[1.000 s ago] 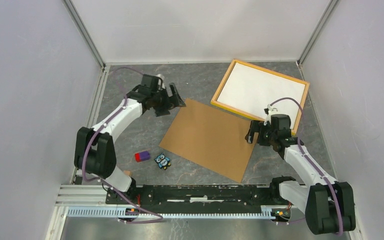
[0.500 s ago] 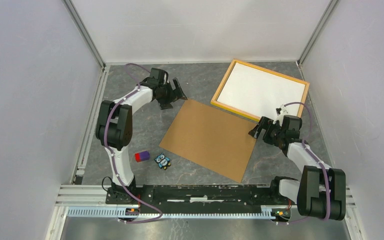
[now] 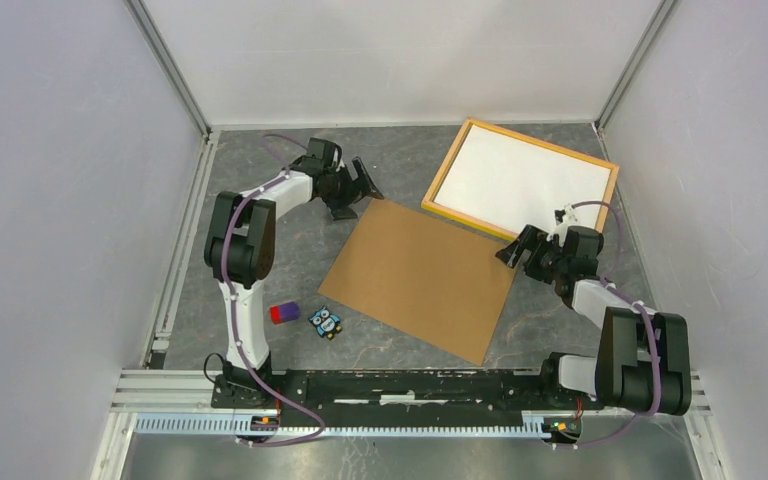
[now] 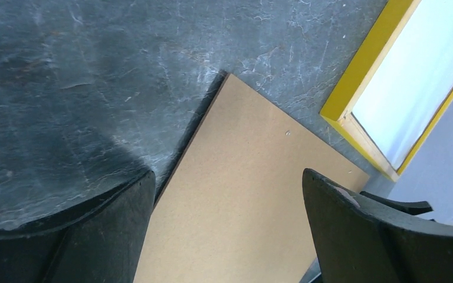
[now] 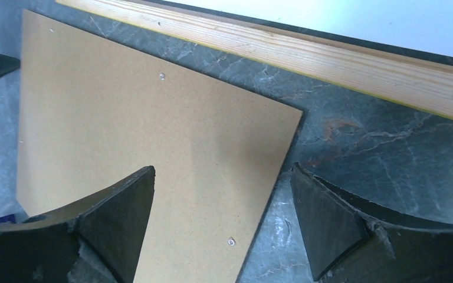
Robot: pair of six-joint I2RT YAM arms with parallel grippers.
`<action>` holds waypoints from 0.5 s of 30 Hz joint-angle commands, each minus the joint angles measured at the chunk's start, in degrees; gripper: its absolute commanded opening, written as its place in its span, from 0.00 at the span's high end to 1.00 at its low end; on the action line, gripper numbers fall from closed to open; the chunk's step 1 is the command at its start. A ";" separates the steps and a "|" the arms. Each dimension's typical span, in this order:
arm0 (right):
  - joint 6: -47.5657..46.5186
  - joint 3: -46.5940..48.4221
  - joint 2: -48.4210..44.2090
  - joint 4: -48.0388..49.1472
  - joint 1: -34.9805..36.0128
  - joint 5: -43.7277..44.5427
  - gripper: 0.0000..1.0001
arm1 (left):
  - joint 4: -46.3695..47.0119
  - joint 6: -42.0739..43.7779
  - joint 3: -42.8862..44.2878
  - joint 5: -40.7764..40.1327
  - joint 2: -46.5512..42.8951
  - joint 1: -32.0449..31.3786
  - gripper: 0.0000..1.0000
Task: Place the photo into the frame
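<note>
The left gripper [image 3: 357, 190] stands with its jaws spread wide and nothing between them, low over the far-left corner of the brown hardboard panel [image 3: 420, 275], in the upper middle of the top view. In the left wrist view its two black fingers [image 4: 112, 236] fill the bottom corners, and the panel's corner points up between them over the grey marbled table [image 3: 400, 160].

The right gripper [image 3: 516, 248] is also released, jaws apart and empty, at the panel's right corner. In the right wrist view that corner [image 5: 283, 118] lies between the fingertips [image 5: 130, 194], flat on the table and just short of the frame's pale wooden side.

The frame [image 3: 460, 221], with its yellow-orange border, lies flat in the upper right of the top view, turned at an angle, its near-left edge just beside the panel's far edge. The photo [image 3: 523, 182] is the brown panel, lying outside the frame with its plain brown side up; its printed side cannot be seen.

At the lower left of the panel, apart from it, sit a small purple and red block [image 3: 283, 313] and a small blue owl figure [image 3: 326, 322], close together.
</note>
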 commanded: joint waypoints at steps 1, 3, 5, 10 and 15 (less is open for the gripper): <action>6.01 -3.07 1.61 6.27 0.37 -2.94 0.10 | 2.82 -6.75 -0.70 5.45 2.11 -0.88 0.00; 7.14 -2.96 1.87 7.53 1.37 -3.91 0.10 | 4.95 -9.64 -1.93 7.98 2.19 -1.10 0.01; 8.75 -3.03 1.61 9.17 2.70 -5.88 0.11 | 7.43 -12.27 -3.53 10.74 1.55 -1.23 0.01; 14.57 -4.70 -3.12 14.53 6.40 -8.14 0.12 | 12.39 -16.66 -7.58 12.85 -3.31 -1.32 0.02; 17.53 -4.90 -10.39 12.66 9.34 -6.53 0.13 | 17.65 -20.37 -12.43 14.66 -9.20 -1.45 0.02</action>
